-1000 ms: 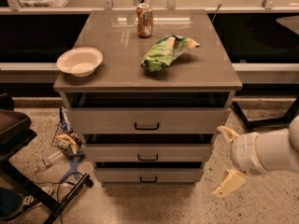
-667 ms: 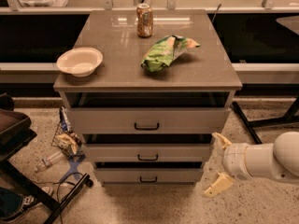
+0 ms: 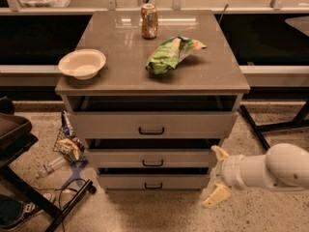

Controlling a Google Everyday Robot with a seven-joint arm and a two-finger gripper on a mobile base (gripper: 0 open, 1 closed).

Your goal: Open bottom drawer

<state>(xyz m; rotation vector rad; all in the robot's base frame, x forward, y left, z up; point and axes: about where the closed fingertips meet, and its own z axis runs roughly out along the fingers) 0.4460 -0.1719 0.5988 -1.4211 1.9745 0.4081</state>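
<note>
Status: not started in effect. The bottom drawer [image 3: 125, 181], lowest and shortest grey-beige flat front in the cabinet, appears shut or nearly so, with its small dark bar handle [image 3: 153, 185] untouched.

The white two-finger gripper [image 3: 217, 175] hangs just beside the drawer's right edge, at about its height and well apart from the handle. Its cream fingers [image 3: 217, 196] are spread wide, grasping nothing.

Remaining: reach the handle, grip it and pull outward.

Clearance: the speckled floor in front of the drawer appears free. Crumpled litter [image 3: 70, 146] and a black chair frame [image 3: 29, 197] crowd the left side. A dark stand leg [image 3: 256, 129] lies to the right, behind the arm.
</note>
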